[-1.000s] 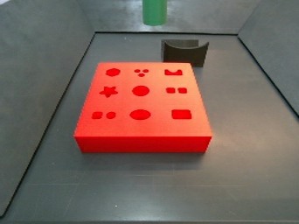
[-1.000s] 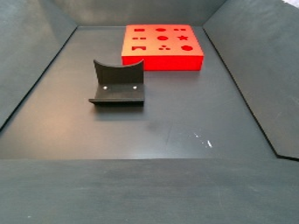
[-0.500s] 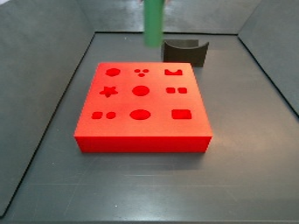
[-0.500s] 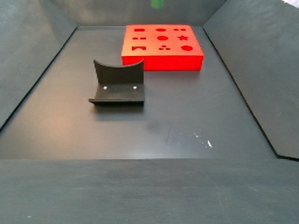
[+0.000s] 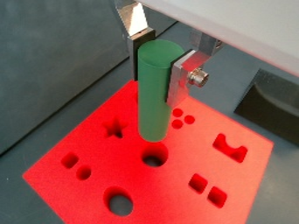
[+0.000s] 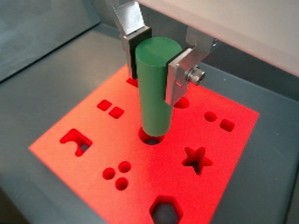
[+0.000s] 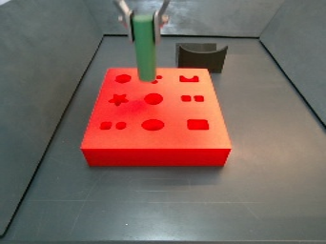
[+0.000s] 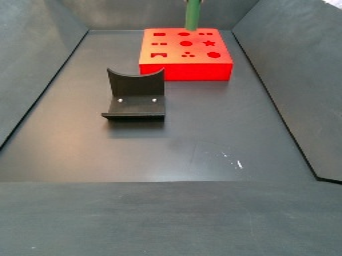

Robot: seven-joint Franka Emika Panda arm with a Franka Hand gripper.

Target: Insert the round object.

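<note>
My gripper (image 5: 160, 61) is shut on the round object, a tall slim green peg (image 5: 156, 92), and holds it upright by its upper end. The peg hangs over the red block (image 5: 82, 140), which has several shaped holes in its top. In both wrist views the peg's lower end is just above the middle round hole (image 5: 153, 158). The peg (image 6: 155, 87) covers most of that hole (image 6: 142, 136) in one wrist view. In a side view the gripper (image 7: 143, 11) holds the peg (image 7: 145, 48) with its tip a little above the block (image 7: 152, 138). The peg also shows in a side view (image 8: 193, 14).
The dark fixture (image 7: 201, 55) stands on the floor beyond the block's far right corner; it also shows in a side view (image 8: 134, 95). The red block (image 8: 187, 68) lies on the dark floor, with grey walls around.
The peg has come down from high above to over the block's middle. The gripper's fingers have come into a side view at the top.
</note>
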